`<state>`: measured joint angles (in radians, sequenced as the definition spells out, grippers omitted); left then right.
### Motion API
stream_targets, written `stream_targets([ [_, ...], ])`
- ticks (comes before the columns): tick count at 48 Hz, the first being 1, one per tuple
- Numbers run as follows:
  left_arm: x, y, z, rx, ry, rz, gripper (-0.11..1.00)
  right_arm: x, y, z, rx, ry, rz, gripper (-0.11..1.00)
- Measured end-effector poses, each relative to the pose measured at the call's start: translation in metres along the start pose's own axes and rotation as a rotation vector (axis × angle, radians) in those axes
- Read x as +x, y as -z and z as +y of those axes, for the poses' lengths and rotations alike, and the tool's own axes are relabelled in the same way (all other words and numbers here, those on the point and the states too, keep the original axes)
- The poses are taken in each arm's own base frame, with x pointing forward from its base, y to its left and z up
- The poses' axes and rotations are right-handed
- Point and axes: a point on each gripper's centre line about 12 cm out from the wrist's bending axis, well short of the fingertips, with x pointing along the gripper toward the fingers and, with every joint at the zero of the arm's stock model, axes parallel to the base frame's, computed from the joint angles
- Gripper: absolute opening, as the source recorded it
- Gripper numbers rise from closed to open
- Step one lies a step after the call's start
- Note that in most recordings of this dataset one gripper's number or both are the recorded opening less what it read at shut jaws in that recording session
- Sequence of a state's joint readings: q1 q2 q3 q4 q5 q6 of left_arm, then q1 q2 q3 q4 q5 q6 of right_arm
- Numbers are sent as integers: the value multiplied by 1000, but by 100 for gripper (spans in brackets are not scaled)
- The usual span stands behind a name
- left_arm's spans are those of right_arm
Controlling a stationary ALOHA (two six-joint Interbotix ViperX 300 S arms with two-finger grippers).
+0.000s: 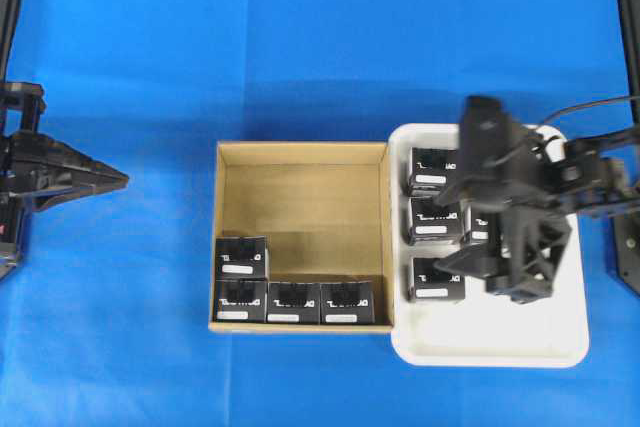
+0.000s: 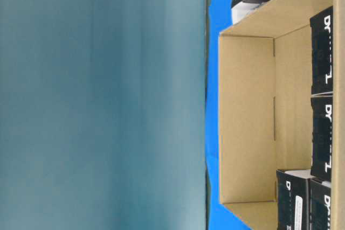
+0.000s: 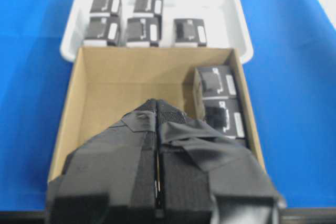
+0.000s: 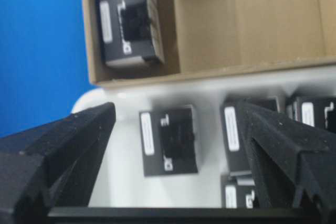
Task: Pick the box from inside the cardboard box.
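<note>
Cardboard box (image 1: 303, 162) sits mid-table on the blue cloth (image 1: 130, 77), open top, tan floor mostly bare. Four black boxes inside: three in a row along the near wall (image 1: 292, 303), one more (image 1: 241, 257) stacked behind the left-hand one, against the left wall. All lie flat, white labels up.

White tray (image 1: 500, 342) touches the cardboard box's right wall. Five black boxes in it per the left wrist view; overhead shows three in a column on the tray's left side (image 1: 434, 279), others hidden under the arm.

Right gripper (image 4: 178, 145) hovers over the tray, fingers spread wide, nothing between them.

Left gripper (image 1: 118, 181) parked at the left, well apart from the cardboard box, fingers pressed together, holding nothing.
</note>
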<state>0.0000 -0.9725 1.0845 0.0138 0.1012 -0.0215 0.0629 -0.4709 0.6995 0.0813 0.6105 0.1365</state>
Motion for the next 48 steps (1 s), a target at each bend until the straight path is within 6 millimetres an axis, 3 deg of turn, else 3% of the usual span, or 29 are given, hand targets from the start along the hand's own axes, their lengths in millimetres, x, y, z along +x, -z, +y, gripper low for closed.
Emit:
stream_targets([
  [14,0,1,0,3,0,2,-6,-27,2,-1,-9,-31,-211,96],
  [48,0,1,0,3,0,2,-6,-69,11,-3,-11,-72,-479,96],
])
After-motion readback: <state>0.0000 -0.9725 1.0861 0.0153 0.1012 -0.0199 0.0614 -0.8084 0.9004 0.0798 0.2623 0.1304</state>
